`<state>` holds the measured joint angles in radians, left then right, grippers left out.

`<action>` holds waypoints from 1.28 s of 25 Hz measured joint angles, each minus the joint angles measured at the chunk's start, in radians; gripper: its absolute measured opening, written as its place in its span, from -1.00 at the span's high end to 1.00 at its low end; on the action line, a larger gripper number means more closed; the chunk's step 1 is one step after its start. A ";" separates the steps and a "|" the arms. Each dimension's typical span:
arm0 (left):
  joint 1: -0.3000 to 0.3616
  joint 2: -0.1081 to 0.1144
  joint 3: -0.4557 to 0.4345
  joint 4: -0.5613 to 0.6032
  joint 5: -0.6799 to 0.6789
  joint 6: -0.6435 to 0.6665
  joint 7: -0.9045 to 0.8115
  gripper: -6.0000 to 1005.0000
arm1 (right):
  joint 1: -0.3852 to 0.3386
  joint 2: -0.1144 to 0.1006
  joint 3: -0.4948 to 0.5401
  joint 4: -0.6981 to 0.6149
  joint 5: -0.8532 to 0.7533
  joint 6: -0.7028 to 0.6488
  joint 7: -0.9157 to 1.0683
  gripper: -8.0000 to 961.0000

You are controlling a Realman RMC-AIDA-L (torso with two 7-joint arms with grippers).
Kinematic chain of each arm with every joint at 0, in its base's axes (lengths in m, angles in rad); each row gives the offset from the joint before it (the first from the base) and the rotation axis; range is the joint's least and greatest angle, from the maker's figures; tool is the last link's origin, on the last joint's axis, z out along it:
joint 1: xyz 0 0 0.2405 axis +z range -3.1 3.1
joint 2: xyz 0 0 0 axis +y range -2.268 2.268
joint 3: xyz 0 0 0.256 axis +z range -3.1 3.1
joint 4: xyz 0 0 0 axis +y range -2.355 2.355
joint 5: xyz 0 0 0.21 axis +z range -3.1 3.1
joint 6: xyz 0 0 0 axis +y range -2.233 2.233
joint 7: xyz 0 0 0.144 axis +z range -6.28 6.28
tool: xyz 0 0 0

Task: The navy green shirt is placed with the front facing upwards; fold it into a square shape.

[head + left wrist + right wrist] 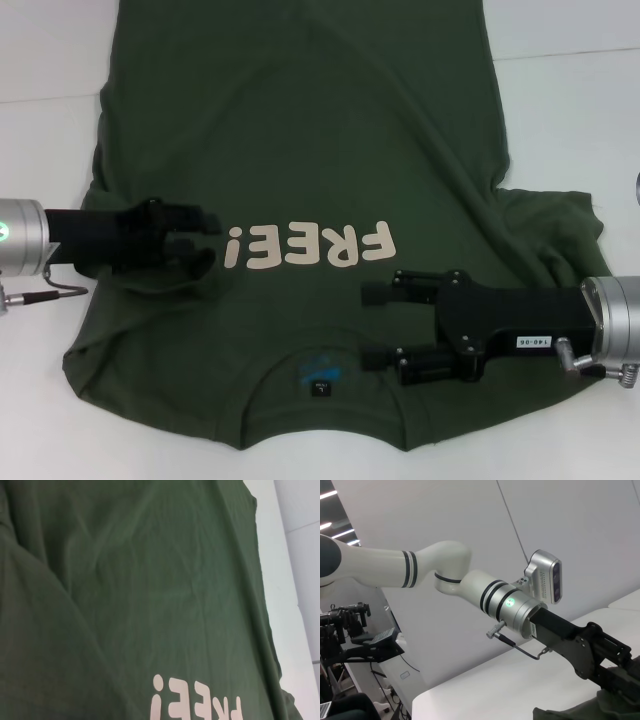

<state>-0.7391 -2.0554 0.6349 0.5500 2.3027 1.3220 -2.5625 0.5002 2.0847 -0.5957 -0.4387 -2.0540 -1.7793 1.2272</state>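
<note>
Head view first: the navy green shirt (300, 200) lies spread on the white desk (570, 100), front up, collar nearest the robot and hem running off the far edge, so the cream lettering (310, 246) reads upside down. The left gripper (190, 245) reaches in over the shirt's left side beside the lettering, its jaws about half open with cloth bunched under them; I judge it is not pinching the fabric, though the contact itself is dark and hard to read. The left sleeve appears already turned inward, which would explain the ridge of folds along that edge. The right gripper (375, 325) hovers well above the chest between lettering and collar, jaws spread apart and holding nothing, probably placed to pin or catch the next fold. The right sleeve (555, 220) is still out flat.

Left wrist view: only green cloth, gently creased, with the lettering at one edge and a strip of desk beyond the shirt's side.

Right wrist view: it looks across at the left arm (445, 575) reaching down to the shirt (575, 711), against plain pale walls; equipment stands and cables sit in the room's far corner.
</note>
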 joint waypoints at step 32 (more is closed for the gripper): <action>0.107 0.036 0.035 0.176 0.082 -0.104 -0.048 -0.09 | 0.008 -0.002 0.002 0.000 0.000 0.002 -0.002 -0.83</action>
<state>-0.6324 -2.0192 0.6701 0.7261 2.3850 1.2181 -2.6100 0.5085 2.0831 -0.5936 -0.4387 -2.0540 -1.7777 1.2253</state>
